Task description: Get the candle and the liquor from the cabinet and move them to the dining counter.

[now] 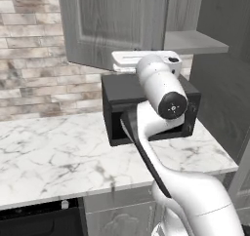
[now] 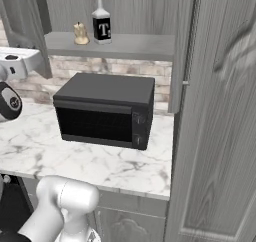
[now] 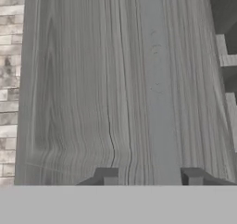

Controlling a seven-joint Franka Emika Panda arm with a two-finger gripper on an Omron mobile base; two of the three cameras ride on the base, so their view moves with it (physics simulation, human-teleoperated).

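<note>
Close against the grey wood-grain cabinet door (image 3: 115,79), I see my tool (image 3: 150,177) with its two dark fingertips (image 3: 107,176) standing apart and nothing between them; the door panel faces them flat on. From the left base camera my white arm (image 1: 161,91) rises in front of the black microwave box (image 1: 114,96), the hand up near the lower edge of that swung-open door. Off to the right, inside the grey wood-grain wall cabinet (image 2: 125,6), the small squat tan-yellow candle (image 2: 80,33) stands on the inner shelf (image 2: 130,46) just beside the white square-shouldered liquor bottle (image 2: 102,22) with its dark label, both upright near the shelf's left end. To their right the shelf is bare. Below, the white grey-veined marble desk (image 2: 115,166) has open surface ahead of the microwave. A second tall grey door (image 2: 220,116) stands open on the right.
</note>
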